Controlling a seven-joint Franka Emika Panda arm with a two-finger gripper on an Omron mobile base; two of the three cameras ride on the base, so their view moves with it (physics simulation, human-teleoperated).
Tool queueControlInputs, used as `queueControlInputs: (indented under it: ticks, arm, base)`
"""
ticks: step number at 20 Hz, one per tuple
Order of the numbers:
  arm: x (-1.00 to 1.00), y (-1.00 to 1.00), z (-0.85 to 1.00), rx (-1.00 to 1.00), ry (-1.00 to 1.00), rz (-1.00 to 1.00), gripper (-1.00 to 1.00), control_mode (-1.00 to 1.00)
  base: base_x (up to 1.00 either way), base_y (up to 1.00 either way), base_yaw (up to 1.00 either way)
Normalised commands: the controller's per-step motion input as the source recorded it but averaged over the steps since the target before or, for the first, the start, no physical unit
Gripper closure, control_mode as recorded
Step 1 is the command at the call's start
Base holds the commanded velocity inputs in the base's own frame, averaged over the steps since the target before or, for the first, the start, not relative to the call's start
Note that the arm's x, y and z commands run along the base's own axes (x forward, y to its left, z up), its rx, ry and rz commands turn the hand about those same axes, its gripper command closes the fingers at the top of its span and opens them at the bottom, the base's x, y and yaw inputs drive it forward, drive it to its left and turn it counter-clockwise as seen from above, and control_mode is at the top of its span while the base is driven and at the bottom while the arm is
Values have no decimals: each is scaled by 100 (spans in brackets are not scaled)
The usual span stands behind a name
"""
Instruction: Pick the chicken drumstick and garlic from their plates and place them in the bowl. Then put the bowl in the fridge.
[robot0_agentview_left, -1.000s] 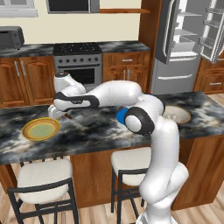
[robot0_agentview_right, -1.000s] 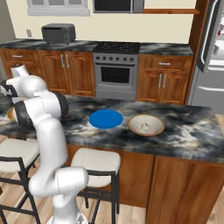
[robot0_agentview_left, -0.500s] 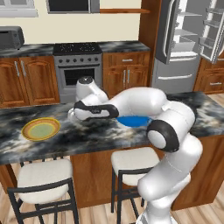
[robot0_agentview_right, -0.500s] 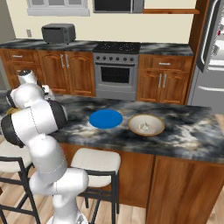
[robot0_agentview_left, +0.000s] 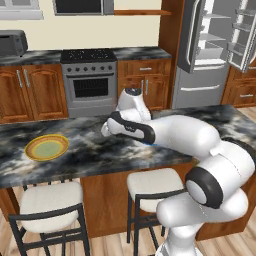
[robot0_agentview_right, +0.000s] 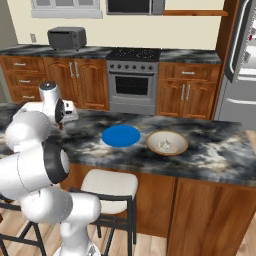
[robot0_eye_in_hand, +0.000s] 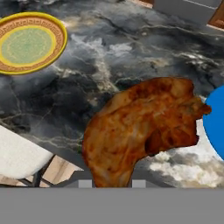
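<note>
My gripper (robot0_agentview_left: 105, 131) is shut on the chicken drumstick (robot0_eye_in_hand: 140, 127), a reddish-brown roasted piece that hangs above the dark marble counter. It hovers between the two plates. The yellow-rimmed plate (robot0_agentview_left: 46, 147) lies bare to the left, also in the hand view (robot0_eye_in_hand: 29, 43). The blue plate (robot0_agentview_right: 121, 135) lies bare to the right, its edge at the hand view's right side (robot0_eye_in_hand: 216, 122). Beyond it sits the tan bowl (robot0_agentview_right: 175, 149) with a small off-white lump in it, the garlic (robot0_agentview_right: 164, 145). The fridge (robot0_agentview_left: 210, 50) stands at the back right with its doors open.
Two white stools (robot0_agentview_left: 47, 200) stand under the counter's near edge (robot0_agentview_left: 100, 172). A stove (robot0_agentview_left: 90, 82) and wooden cabinets (robot0_agentview_left: 30, 92) line the back wall, with a toaster oven (robot0_agentview_right: 66, 37) on the rear counter. My own arm (robot0_agentview_left: 180, 135) stretches across the counter left of the blue plate.
The arm has swung right from over the yellow plate towards the blue plate, carrying the drumstick along. The yellow plate stays bare.
</note>
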Motion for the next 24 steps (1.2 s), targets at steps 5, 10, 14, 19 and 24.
queueControlInputs:
  ticks: [5, 10, 14, 19, 24]
  arm:
    - [-17, -78, 17, 2, 0, -14, 100, -100]
    - [-16, -78, 21, 0, 3, -16, 100, -100]
    - [-15, -75, 17, 0, 2, -16, 100, -100]
    - [-9, -79, 9, 0, 3, -16, 100, -100]
    - [-4, -85, 8, 0, 10, -15, 100, -100]
  base:
    - [0, 0, 0]
    - [0, 0, 0]
    - [0, 0, 0]
    - [0, 0, 0]
    - [0, 0, 0]
